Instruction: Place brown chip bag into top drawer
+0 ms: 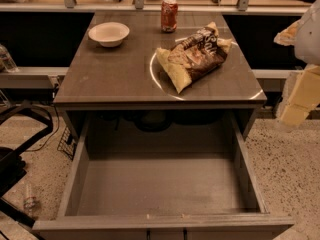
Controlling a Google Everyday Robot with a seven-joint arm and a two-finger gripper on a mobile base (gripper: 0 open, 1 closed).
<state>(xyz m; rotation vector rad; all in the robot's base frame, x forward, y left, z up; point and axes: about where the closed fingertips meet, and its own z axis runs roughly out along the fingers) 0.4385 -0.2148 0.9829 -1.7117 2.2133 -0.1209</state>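
Observation:
The brown chip bag (194, 55) lies flat on the right half of the grey tabletop (110, 74), tan-yellow with a dark brown centre. The top drawer (162, 184) is pulled wide out below the tabletop, and its flat grey bottom is bare. My gripper (299, 98) shows as a pale shape at the right edge of the view. It hangs beside the table's right side, well apart from the bag and above floor level. Nothing shows in it.
A white bowl (109, 34) sits at the back left of the tabletop. An orange soda can (169, 15) stands at the back centre. A shelf edge runs behind the table. Black chair legs (20, 149) stand on the speckled floor at left.

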